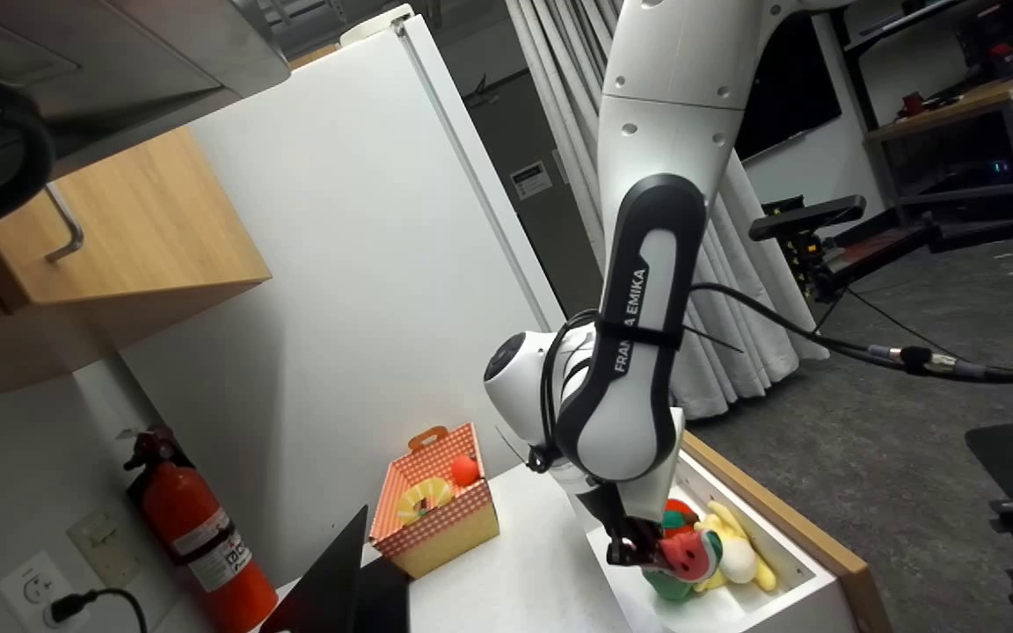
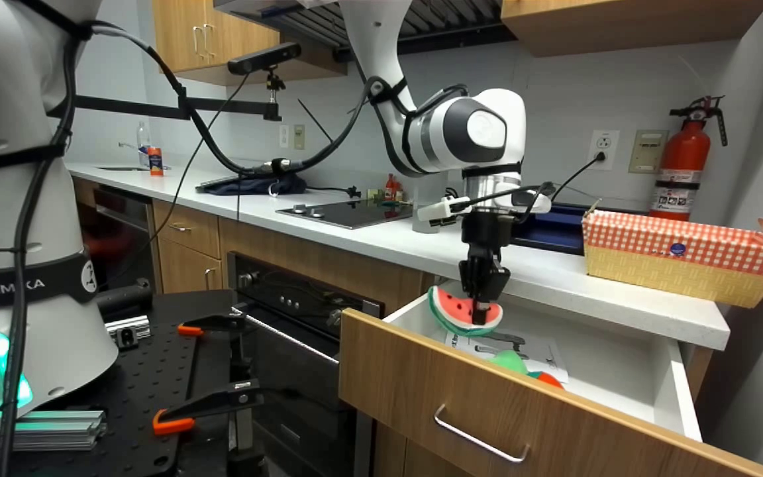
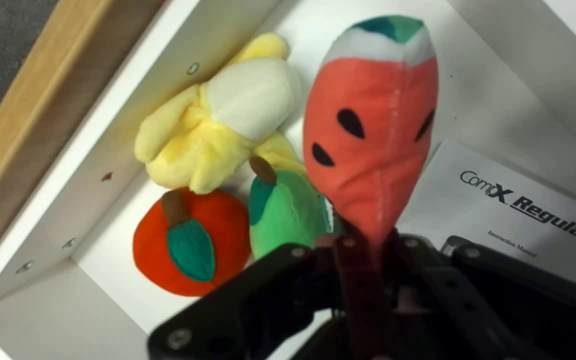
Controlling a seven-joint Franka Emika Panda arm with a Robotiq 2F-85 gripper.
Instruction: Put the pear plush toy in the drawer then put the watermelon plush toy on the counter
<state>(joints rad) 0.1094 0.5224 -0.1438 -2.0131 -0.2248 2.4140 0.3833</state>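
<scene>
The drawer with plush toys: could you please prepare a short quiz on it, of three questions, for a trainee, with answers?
1. True or false: the end effector holds the watermelon plush toy.
2. Which lies inside the drawer: (a) fire extinguisher, (b) pear plush toy, (c) checked basket?
3. How many plush toys show in the wrist view?
Key: 1. True. 2. (b). 3. Four: watermelon plush toy, pear plush toy, yellow toy, red toy.

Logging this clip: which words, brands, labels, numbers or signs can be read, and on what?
"FRA…A EMIKA", on the arm, crossed by a strap.
"KA EM…KA", on the arm's base band, crossed by a cable.
"CompX Regulator", ending at the picture's edge, on the paper in the drawer.
"Instruction Manual", on the same paper.
Too small or blurred: fire extinguisher labels, background sign, orange canister.
</scene>
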